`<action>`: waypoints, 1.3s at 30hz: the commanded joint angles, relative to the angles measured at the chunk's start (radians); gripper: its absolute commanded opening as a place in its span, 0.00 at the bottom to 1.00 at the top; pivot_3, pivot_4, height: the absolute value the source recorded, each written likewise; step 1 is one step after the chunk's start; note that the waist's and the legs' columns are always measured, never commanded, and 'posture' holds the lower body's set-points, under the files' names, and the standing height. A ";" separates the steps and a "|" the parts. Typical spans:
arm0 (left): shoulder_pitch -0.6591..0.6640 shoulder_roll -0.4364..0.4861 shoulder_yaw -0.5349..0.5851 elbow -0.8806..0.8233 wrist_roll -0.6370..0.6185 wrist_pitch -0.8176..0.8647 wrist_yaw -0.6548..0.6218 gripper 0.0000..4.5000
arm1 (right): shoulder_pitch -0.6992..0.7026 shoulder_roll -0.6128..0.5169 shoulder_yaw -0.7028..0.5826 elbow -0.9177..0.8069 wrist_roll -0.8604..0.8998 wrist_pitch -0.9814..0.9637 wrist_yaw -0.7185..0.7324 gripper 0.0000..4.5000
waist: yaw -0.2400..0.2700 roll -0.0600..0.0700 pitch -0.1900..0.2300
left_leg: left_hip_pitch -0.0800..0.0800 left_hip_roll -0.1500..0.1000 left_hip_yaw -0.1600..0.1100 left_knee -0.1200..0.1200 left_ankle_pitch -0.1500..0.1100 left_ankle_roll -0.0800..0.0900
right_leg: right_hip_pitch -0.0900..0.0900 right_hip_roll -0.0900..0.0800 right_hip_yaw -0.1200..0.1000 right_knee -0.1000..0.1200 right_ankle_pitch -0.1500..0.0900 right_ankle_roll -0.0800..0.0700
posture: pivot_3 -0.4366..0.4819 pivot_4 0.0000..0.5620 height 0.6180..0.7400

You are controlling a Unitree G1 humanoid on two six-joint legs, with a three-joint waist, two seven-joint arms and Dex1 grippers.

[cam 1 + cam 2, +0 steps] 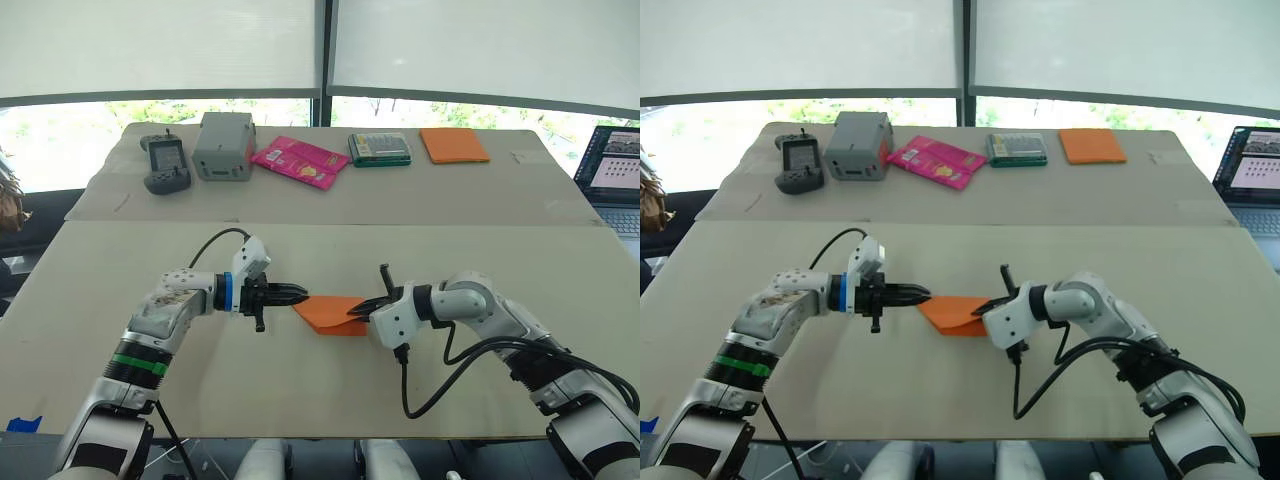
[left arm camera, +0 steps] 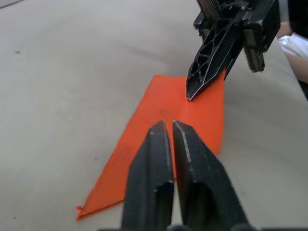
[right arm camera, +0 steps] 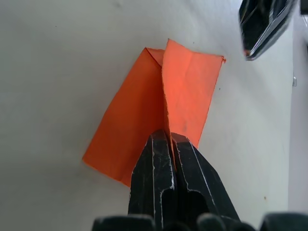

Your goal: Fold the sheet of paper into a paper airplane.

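The sheet of paper [image 1: 332, 313] lies on the near worktop [image 1: 300, 390], between the two claws, partly folded into an orange shape with one flap standing up along a crease. In the right wrist view the raised flap [image 3: 190, 91] stands beside the flatter part lying on the surface.

Right claw [image 1: 372, 305]: fingers pressed together on the right-hand edge of the paper, at the crease where the flap rises; the paper edge is pinched between them.

Left claw [image 1: 296, 294]: fingers drawn almost together with a thin gap between them and nothing gripped. Its tips sit at the left edge of the paper; whether they touch the paper cannot be told.

On the far worktop [image 1: 520, 190], well apart from the paper, in a row: a dark handheld controller [image 1: 165, 163], a grey box [image 1: 224, 146], a pink packet [image 1: 299, 161], a green-edged case [image 1: 379, 149] and an orange rectangular pad [image 1: 453, 145]. A laptop [image 1: 615, 172] with its screen lit stands at the right edge.
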 commanded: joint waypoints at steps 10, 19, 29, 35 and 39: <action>-0.077 -0.088 -0.049 0.281 0.177 -0.263 -0.044 0.01 | 0.028 -0.003 -0.052 -0.068 0.021 0.027 0.005 0.00 | 0.002 0.000 0.000 | 0.000 0.000 0.000 0.001 0.000 0.000 | 0.000 0.000 0.000 0.000 0.000 0.000 | 0.48 0.27 1.00; -0.044 -0.100 -0.064 0.311 0.216 -0.293 -0.083 0.01 | 0.086 0.007 -0.097 -0.136 0.071 0.173 0.014 0.00 | 0.004 0.000 0.000 | 0.001 0.000 0.000 0.002 0.000 0.001 | 0.002 0.000 0.000 0.000 0.000 0.000 | 0.48 0.27 1.00; -0.043 -0.111 -0.056 0.320 0.207 -0.287 -0.122 0.00 | 0.240 -0.020 -0.195 -0.314 0.196 0.416 0.049 0.65 | 0.006 0.001 -0.001 | 0.001 0.000 0.000 0.002 -0.001 0.001 | 0.003 0.000 0.000 0.000 0.000 0.000 | 0.48 0.27 1.00; -0.041 -0.124 -0.054 0.303 0.201 -0.280 -0.140 0.00 | 0.345 0.011 -0.267 -0.312 0.217 0.372 -0.031 0.65 | 0.004 0.001 -0.001 | 0.002 0.000 0.000 0.003 -0.001 0.002 | 0.003 0.000 0.000 0.001 0.000 0.000 | 0.48 0.27 1.00; -0.051 -0.129 -0.057 0.322 0.219 -0.303 -0.139 0.00 | 0.325 0.036 -0.252 -0.292 0.206 0.345 -0.046 0.65 | 0.004 0.001 -0.001 | 0.002 0.000 0.000 0.003 -0.001 0.002 | 0.003 0.000 0.000 0.001 0.000 0.000 | 0.48 0.27 1.00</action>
